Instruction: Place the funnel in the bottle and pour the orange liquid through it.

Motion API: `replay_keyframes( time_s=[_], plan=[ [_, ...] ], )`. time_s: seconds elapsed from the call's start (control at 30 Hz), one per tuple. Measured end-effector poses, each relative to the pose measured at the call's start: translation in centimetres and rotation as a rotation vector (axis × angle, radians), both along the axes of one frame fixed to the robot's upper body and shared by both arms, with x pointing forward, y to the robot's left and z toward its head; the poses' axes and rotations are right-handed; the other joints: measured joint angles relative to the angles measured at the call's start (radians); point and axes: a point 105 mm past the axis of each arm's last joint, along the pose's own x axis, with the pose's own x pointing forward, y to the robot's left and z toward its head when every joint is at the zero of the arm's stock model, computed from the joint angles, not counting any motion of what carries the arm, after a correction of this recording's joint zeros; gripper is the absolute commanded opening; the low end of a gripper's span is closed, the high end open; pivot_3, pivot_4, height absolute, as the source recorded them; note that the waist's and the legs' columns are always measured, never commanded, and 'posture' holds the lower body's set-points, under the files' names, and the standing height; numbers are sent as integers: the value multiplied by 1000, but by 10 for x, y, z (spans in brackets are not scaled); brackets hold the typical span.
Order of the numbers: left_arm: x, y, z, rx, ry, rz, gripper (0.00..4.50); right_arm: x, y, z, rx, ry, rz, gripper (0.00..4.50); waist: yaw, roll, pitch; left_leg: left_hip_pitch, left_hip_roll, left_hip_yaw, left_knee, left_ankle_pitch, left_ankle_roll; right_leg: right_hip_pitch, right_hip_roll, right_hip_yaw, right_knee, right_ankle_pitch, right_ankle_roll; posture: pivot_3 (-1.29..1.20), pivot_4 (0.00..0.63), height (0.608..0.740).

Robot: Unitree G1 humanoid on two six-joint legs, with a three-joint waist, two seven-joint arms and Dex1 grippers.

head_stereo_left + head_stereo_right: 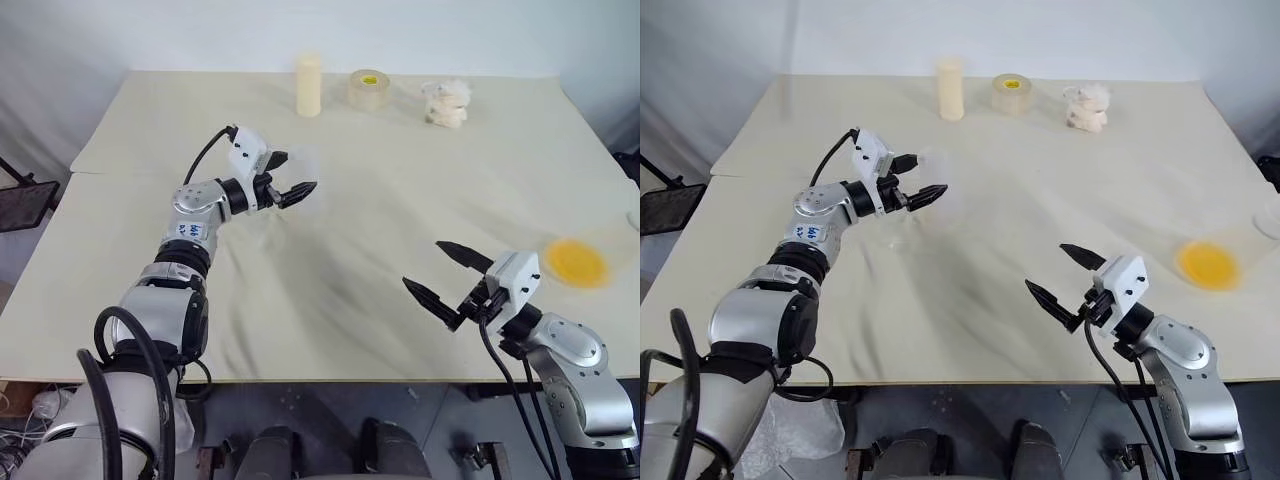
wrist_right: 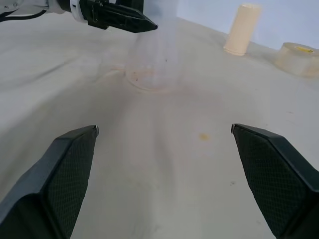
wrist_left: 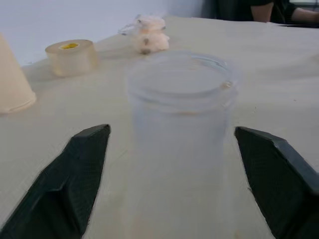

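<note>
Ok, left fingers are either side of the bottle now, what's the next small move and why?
Probably close the left gripper gently on the bottle. Its fingers stand apart on either side of the upright bottle without touching it, so steadying it looks sensible before anything goes into its open mouth.

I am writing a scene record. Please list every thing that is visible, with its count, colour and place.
bottle: one, clear, upright mid-table, between the left gripper's open fingers, no contact visible
orange liquid: one patch, yellow-orange, seen through clear plastic, table's right edge
cream cylinder: one, cream, far side
tape roll: one, clear with yellow centre, beside the cylinder
fluffy lump: one, white, far right
table: one, cream cloth
person's arm: one, beyond the table
left gripper: black, open
right gripper: black, open, near edge
</note>
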Motion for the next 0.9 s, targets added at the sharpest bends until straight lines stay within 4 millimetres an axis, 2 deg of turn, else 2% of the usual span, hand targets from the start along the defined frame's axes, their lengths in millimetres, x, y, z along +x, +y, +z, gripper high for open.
replay_keyframes(
  time_s=[0.1,0.13,0.4,0.5,0.57,0.73,0.8,0.9],
  plan=[
    [-1,0,3,-16,3,-10,2343,0,0,0,1,-2,-4,4500,0,0,0,0,0,0,0,0,0,0,0,0,0,0,0,0,150,740],
    [-1,0,3,-17,4,-12,2276,0,0,0,1,-2,-5,4500,0,0,0,0,0,0,0,0,0,0,0,0,0,0,0,0,150,740],
    [-6,-5,9,1,-11,-86,2276,6,1,11,-2,-41,3,4500,1,0,0,-2,0,0,1,0,0,-1,0,-1,1,0,0,0,150,740],
    [-18,-18,25,37,-63,-218,2276,8,-5,10,-24,-29,5,4500,2,0,0,-12,-2,0,5,0,0,-9,-1,-1,3,0,0,0,150,740],
    [-26,-30,33,62,-92,-307,2276,7,-9,12,-43,-30,16,4500,1,0,0,-12,-2,1,5,0,0,-9,-1,-1,3,0,0,0,150,740],
    [-45,-65,39,109,-132,-474,2276,-2,-22,12,-71,17,64,4500,2,0,0,-12,-2,1,5,0,1,-9,-1,-1,3,0,0,0,150,740],
    [-53,-77,36,129,-152,-509,2276,-9,-28,6,-79,62,83,4500,1,0,0,-11,-1,1,5,0,1,-8,-1,-1,3,0,0,0,150,740],
    [-64,-94,21,142,-124,-553,2276,-15,-35,4,-68,100,86,4500,1,0,0,-11,-1,1,5,0,1,-8,-1,0,4,0,0,0,150,740]
  ],
)
